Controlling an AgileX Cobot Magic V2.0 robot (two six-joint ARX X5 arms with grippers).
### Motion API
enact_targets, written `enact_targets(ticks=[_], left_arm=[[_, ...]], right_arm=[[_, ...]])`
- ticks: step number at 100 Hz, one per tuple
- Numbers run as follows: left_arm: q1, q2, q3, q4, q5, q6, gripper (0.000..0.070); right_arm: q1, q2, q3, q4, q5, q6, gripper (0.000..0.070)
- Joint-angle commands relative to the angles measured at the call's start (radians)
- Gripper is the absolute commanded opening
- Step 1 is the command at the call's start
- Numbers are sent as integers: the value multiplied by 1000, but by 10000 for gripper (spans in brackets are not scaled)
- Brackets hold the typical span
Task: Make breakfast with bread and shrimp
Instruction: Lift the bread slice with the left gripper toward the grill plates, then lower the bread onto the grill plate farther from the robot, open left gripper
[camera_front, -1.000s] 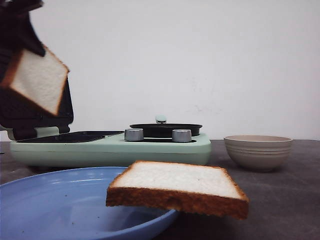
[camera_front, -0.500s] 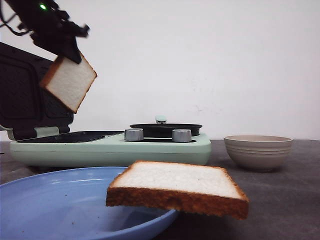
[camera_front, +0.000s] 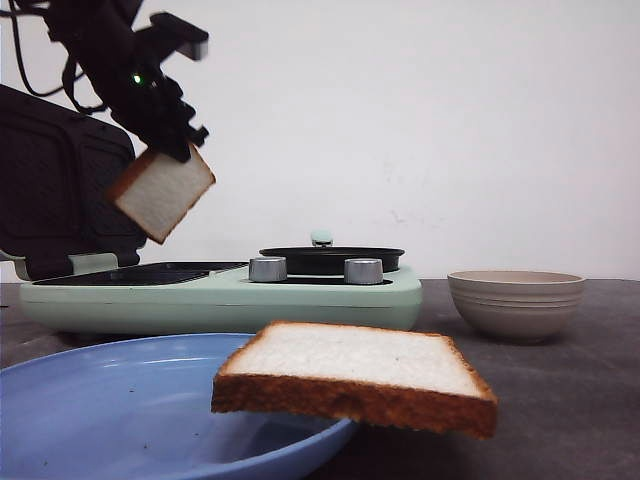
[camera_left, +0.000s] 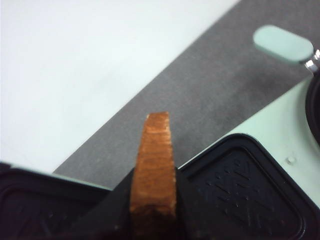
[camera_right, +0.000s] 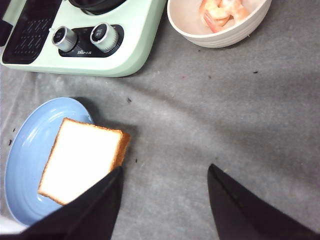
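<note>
A black robot left arm reaches in from the upper left, angled downward, its left gripper (camera_front: 170, 150) with fingers clamped on one edge of a square slice of white toast bread with a golden-brown crust (camera_front: 161, 193), which hangs tilted in the air above the open grill plate at the left end of a mint-green breakfast maker (camera_front: 220, 295). The maker's black ridged lid (camera_front: 60, 190) stands raised at far left, and two silver knobs (camera_right: 81, 36) sit on its front; small print beside them is too blurred to read. A second toast slice (camera_front: 355, 375) lies on the right rim of a round blue plate (camera_front: 120, 410) on the grey counter (camera_right: 210, 120), nearest the viewer. At right, a beige ribbed bowl (camera_front: 515, 302) holds pink shrimp (camera_right: 220, 12). The right gripper (camera_right: 162, 200) hovers high over the counter, its dark fingers spread wide and holding nothing.
</note>
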Motion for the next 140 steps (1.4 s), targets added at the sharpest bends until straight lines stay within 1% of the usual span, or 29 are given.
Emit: enact_targets(ticks=[1, 20, 32, 96, 140], left_arm=[[-4, 27, 27, 39, -5, 41, 1], [-5, 55, 27, 98, -5, 92, 1], [-5, 63, 27, 104, -5, 116, 1], [-5, 137, 27, 106, -2, 124, 1], [-37, 147, 27, 91, 6, 123, 3]], right_arm=[[0, 3, 16, 7, 0, -12, 330], [0, 3, 16, 8, 0, -13, 330], [0, 3, 16, 8, 1, -13, 330], [0, 3, 16, 8, 1, -12, 330], [0, 3, 16, 8, 1, -12, 330]])
